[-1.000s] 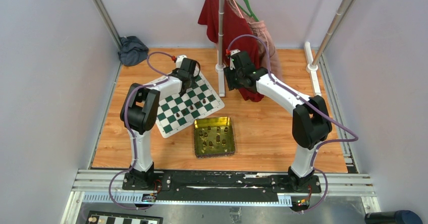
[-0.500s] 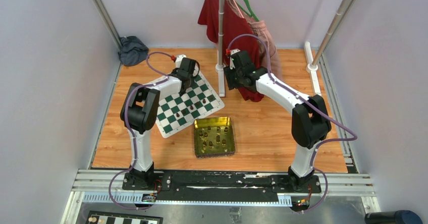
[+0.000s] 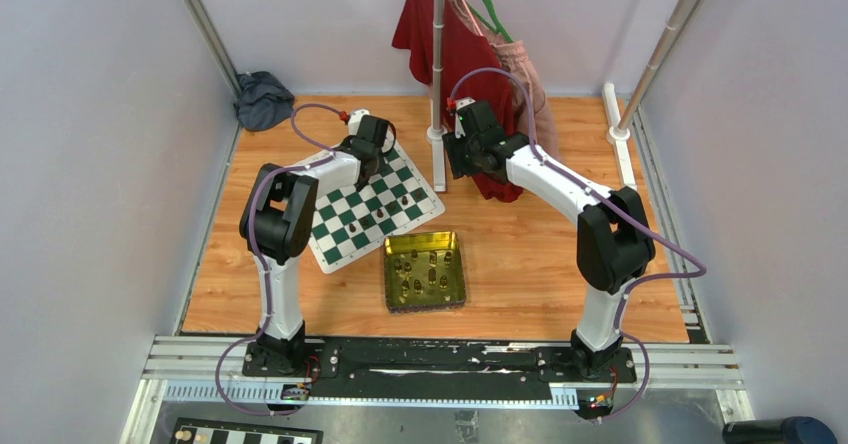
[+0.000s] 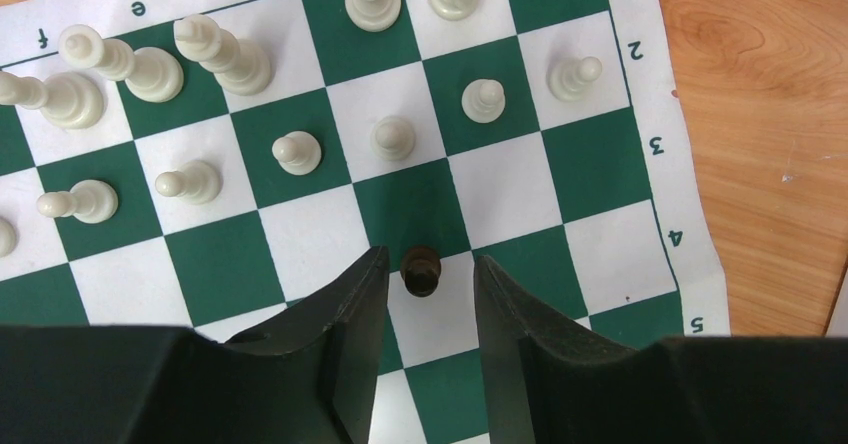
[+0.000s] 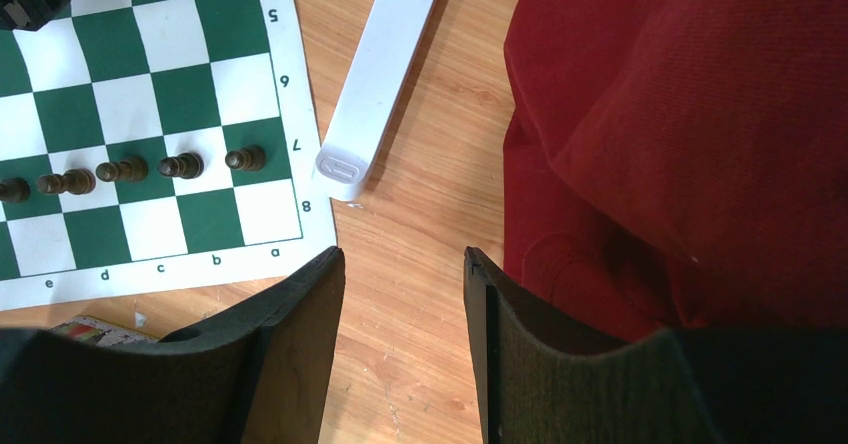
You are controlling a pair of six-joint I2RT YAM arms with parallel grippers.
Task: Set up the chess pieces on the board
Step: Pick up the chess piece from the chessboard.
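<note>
From above: reaching over the board (image 3: 335, 244) with the left gripper (image 3: 372, 154). Left wrist: straddling a dark pawn (image 4: 420, 270) standing there, jaws apart, not clamping. Right wrist: holding the right gripper (image 5: 403, 264) spread and empty over wooden table (image 5: 410, 164) beside the board.

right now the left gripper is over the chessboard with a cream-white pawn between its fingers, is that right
Not quite. The pawn between the fingers of the left gripper is dark brown, not cream-white; the left wrist view shows it. The rest holds: the gripper is over the chessboard.
</note>
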